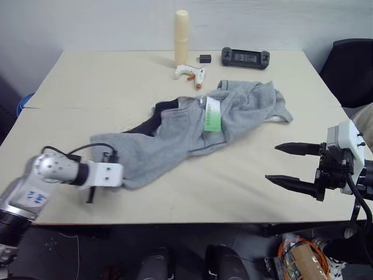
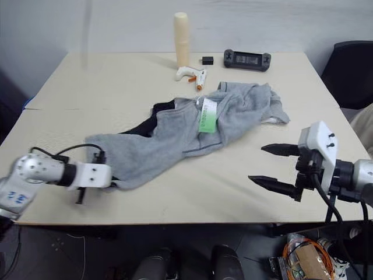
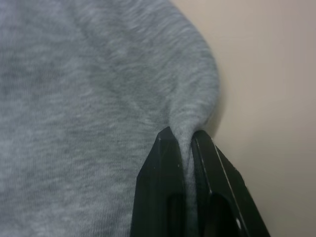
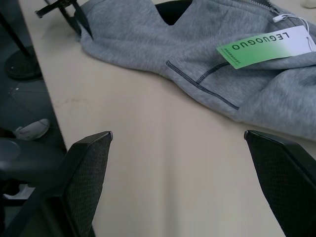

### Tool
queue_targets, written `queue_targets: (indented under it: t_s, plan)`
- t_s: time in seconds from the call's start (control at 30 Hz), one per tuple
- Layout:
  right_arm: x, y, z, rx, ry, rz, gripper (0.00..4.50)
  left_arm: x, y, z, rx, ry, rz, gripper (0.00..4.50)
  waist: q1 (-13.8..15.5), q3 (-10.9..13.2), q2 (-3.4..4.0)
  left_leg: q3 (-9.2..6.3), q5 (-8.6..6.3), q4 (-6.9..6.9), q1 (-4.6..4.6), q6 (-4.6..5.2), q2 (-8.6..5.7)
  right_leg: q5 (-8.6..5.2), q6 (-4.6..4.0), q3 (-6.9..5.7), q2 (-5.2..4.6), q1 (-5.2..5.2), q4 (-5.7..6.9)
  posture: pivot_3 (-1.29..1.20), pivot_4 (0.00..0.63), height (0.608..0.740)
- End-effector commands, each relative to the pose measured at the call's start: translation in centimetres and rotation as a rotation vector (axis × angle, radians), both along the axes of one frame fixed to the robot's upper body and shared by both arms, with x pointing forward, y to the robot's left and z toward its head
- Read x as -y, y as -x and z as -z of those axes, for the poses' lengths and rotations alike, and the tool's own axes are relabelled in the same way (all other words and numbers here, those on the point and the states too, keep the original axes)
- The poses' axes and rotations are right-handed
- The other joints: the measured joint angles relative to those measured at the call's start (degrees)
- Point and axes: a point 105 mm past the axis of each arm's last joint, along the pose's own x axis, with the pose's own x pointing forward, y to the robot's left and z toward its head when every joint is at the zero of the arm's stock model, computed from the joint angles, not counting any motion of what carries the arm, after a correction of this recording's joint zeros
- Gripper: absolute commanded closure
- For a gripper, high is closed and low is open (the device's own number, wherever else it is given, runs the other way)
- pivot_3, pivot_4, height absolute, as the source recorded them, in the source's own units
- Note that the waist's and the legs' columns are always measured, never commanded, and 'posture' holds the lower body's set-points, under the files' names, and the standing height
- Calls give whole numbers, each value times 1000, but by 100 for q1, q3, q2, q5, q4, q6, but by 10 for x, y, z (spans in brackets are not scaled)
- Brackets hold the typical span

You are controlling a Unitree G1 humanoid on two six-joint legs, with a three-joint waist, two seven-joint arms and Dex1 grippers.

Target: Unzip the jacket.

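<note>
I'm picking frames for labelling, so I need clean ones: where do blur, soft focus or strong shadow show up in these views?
Right eye view: the left arm's near end smears with motion blur by the jacket. Left wrist view: the left gripper pinches a fleece fold, fabric slightly soft. Right wrist view: the right gripper fingers look soft up close, while the hang tag reads clearly. Left eye view: even light, faint shadows on the table.

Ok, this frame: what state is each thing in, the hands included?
Light grey fleece zip jacket: crumpled on the table, navy lining showing, one edge pinched.
Green-and-white hang tag: lying face up on the jacket.
Left hand: shut on the jacket edge.
Right hand: open, holding nothing, above the table beside the jacket.
Cream cylindrical bottle: standing upright.
White glue gun: lying on its side.
</note>
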Motion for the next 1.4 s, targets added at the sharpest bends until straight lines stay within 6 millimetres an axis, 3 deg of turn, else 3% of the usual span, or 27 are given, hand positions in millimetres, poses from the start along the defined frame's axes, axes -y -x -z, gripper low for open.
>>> queue_targets:
  t_s: [0.03, 0.17, 0.27, 0.43, 0.53, 0.8, 0.9, 1.0, 1.13, 1.27, 1.33, 1.4]
  plan:
    - [-3, 4, -5, 35, 31, -31, 0, -61, -1, 0, 3, -179, -80, 4446, 3, 0, 0, 1, -1, 0, -3, 0, 1, 0, 0, 0, 1, -4, 0, 0, 150, 740]
    - [3, -8, 0, 80, 49, 25, 0, -110, -25, -18, 157, -330, -192, 4446, 22, 1, -7, 15, -20, 3, -8, 28, -2, 0, 0, 6, 1, -13, 6, 0, 150, 740]
    - [21, -33, 14, 179, 197, 147, 0, -123, -38, -27, 231, -361, -256, 4446, 6, -4, -29, 34, -16, 5, -11, 16, -2, 0, 1, 16, 6, -23, 28, 0, 150, 740]
    - [42, -59, 44, 331, 517, 155, 0, -123, -45, -28, 260, -346, -271, 4446, 6, -2, -36, 68, -28, 15, -19, 34, -12, 3, 11, 17, 3, -40, 27, 0, 150, 740]
    - [44, -72, 56, 388, 608, 122, 0, -119, -47, -27, 267, -323, -260, 4446, -14, -2, -36, 84, -29, 22, -18, 37, -14, 5, 22, 20, 2, -44, 30, 0, 150, 740]
    - [26, -118, 33, 575, 596, 115, 0, -111, -49, -27, 271, -269, -249, 4446, -22, -2, -36, 85, -29, 50, -19, 37, -10, 6, 23, 25, -1, -47, 40, 0, 150, 740]
    - [16, -128, 37, 575, 592, 80, 0, -110, -50, -27, 273, -257, -249, 4446, -13, -2, -36, 84, -31, 58, -23, 40, -12, 6, 23, 24, -3, -46, 54, 0, 150, 740]
    - [14, -136, 47, 549, 602, 56, 545, -107, -52, -29, 281, -236, -252, 4500, -10, -2, -36, 83, -32, 65, -28, 42, -12, 6, 23, 22, -1, -45, 53, 0, 150, 740]
    - [20, -133, 52, 513, 611, 27, 1859, -108, -52, -32, 286, -233, -255, 4500, 4, -2, -36, 83, -35, 72, -32, 48, -14, 6, 24, 20, -2, -45, 55, 0, 150, 740]
    - [33, -112, 56, 441, 616, -31, 3269, -110, -51, -32, 286, -235, -264, 4500, 22, -2, -36, 82, -37, 75, -32, 52, -15, 8, 28, 19, -2, -42, 53, 0, 150, 740]
    - [39, -90, 63, 356, 613, -79, 4042, -112, -50, -32, 284, -242, -267, 4500, 23, -2, -36, 77, -40, 76, -33, 56, -16, 9, 29, 19, -2, -36, 48, 0, 150, 740]
    - [43, -66, 71, 275, 621, -137, 4461, -114, -49, -33, 281, -250, -272, 4500, 21, -2, -36, 74, -42, 77, -32, 58, -16, 10, 32, 20, -4, -31, 42, 0, 150, 740]
